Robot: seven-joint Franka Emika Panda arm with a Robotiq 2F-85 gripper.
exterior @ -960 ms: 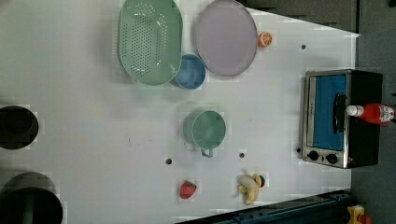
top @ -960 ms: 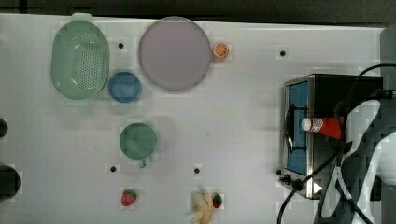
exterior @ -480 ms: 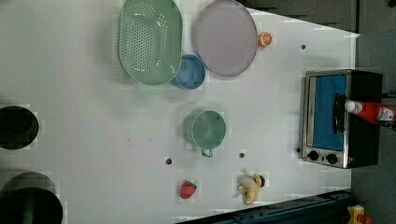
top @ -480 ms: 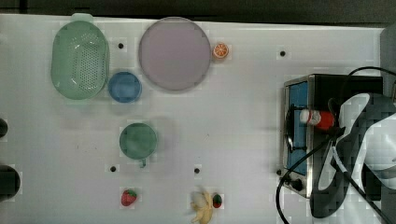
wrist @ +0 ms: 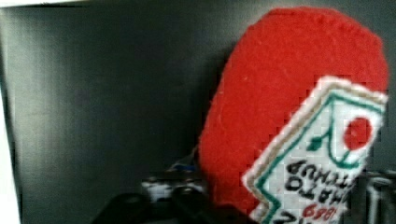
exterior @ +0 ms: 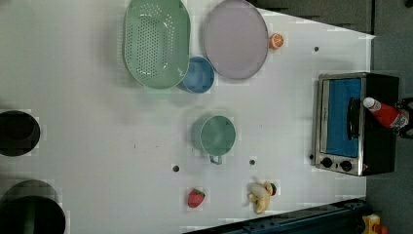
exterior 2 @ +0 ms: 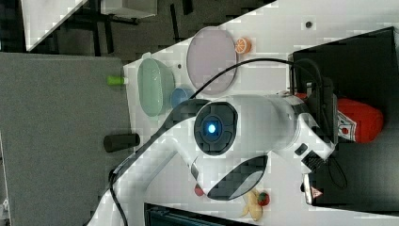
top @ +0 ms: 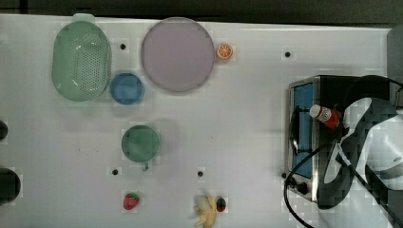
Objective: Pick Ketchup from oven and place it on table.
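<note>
While the ketchup (exterior: 387, 113) lies on the oven's (exterior: 377, 158) black roof at the left view's right, the gripper's (exterior: 405, 116) fingers are closing on it, placed there for lifting toward the table (exterior: 272, 126).

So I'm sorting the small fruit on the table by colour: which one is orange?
The orange slice, just beside the purple plate on the top view's right. The strawberry is red, and the banana is pale yellow with a small red piece beside it.
</note>
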